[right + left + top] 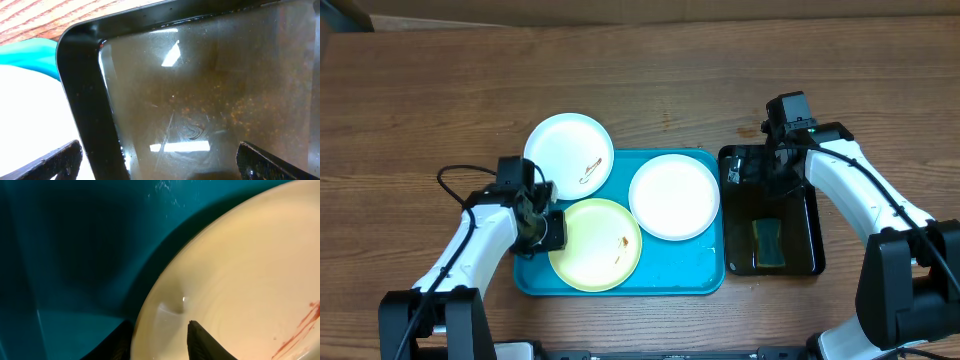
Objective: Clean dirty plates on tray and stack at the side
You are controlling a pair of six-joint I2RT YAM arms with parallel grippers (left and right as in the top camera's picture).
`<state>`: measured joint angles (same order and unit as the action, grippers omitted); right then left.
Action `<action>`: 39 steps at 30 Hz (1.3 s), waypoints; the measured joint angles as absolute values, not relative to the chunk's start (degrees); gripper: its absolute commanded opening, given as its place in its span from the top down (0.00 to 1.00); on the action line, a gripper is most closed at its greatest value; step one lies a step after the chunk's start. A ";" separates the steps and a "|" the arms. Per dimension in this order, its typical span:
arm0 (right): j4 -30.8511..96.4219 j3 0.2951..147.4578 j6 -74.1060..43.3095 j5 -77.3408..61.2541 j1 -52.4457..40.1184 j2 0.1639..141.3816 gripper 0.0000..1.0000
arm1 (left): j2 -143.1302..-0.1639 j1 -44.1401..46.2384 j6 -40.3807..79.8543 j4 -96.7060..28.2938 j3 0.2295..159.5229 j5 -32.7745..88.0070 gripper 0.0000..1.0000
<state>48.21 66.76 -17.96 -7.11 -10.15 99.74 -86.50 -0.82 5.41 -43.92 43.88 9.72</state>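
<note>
Left gripper (159,328) is lowered at the left rim of the pale yellow plate (600,245), with a finger set either side of the rim; whether it is clamped cannot be told. The right gripper (160,152) is held wide over the far left corner of the black tray (810,255), in which a sponge (769,243) lies nearer. Two white plates (570,150) (674,196) are carried on the turquoise tray (700,280), one overhanging its far left corner.

**One wide view, two close**

The overhead camera looks straight down across the worktop (420,100). Both wrist cameras sit very close: left on the pale yellow plate (240,265), right on the black tray (87,85) by its far left corner.
</note>
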 measured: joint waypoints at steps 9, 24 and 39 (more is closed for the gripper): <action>48.18 66.76 -17.96 -7.11 -10.15 99.74 0.00 | -86.50 -0.82 6.96 -49.17 43.75 12.05 0.59; 48.16 66.76 -17.93 -7.09 -10.15 99.74 0.00 | -86.54 -0.71 8.19 -54.96 50.04 12.43 0.00; 48.21 66.76 -17.96 -7.09 -10.15 99.74 0.00 | -86.37 15.44 11.11 -39.79 62.57 15.55 0.52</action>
